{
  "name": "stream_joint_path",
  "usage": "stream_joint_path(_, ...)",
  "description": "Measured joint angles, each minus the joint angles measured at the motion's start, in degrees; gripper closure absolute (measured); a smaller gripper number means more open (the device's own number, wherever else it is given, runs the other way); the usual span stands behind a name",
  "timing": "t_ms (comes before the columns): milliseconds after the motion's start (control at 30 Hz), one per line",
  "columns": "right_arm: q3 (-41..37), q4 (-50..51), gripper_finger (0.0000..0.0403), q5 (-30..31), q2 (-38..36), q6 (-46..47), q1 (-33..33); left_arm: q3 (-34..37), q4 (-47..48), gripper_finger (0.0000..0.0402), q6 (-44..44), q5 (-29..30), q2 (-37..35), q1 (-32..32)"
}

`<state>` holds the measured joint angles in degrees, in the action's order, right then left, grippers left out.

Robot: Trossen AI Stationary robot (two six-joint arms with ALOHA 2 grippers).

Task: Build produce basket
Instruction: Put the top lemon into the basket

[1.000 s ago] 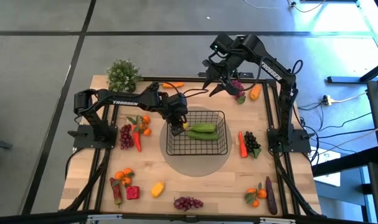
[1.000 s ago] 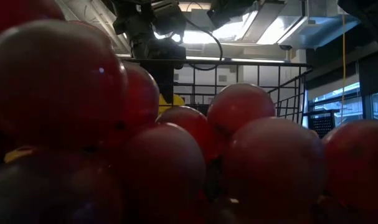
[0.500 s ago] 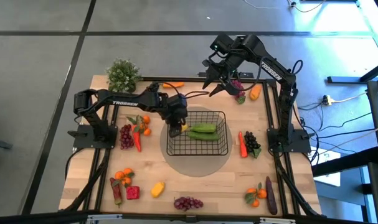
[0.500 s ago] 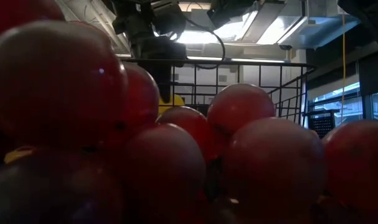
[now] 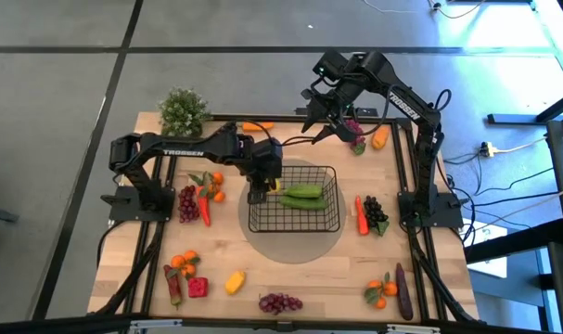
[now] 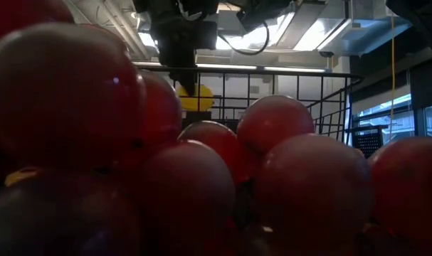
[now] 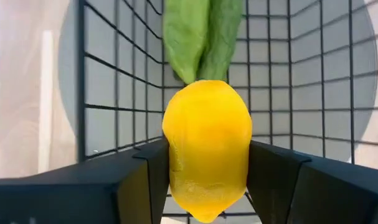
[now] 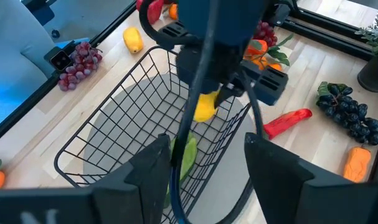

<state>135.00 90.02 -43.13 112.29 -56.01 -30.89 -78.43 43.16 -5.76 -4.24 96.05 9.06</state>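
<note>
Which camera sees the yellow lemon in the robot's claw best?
The left wrist view: the lemon fills it, pinched in the left gripper. High view shows a speck, the low view a bit behind grapes; right wrist view, small.

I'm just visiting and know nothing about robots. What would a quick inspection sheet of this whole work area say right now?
Surface: wooden table, grey round mat under the basket.
Job's things: black wire basket at centre holds green cucumbers; other produce lies scattered around it.
Clutter: potted plant at a far corner.
Grippers: left gripper shut on a yellow lemon over the basket; right gripper open, raised at the far edge.
Cables: a cable runs between the arms; more lie on the floor.
Surroundings: grey floor, a seated person's legs just past the table edge.
</note>
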Motion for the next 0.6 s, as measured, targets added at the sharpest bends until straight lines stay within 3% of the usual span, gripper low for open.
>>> stream_joint_path(600,0.00,0.00,0.0209,0.00,0.00,0.00,0.00,-0.02,-0.58,0.0232,1.55,2.18,0.00,-0.89)
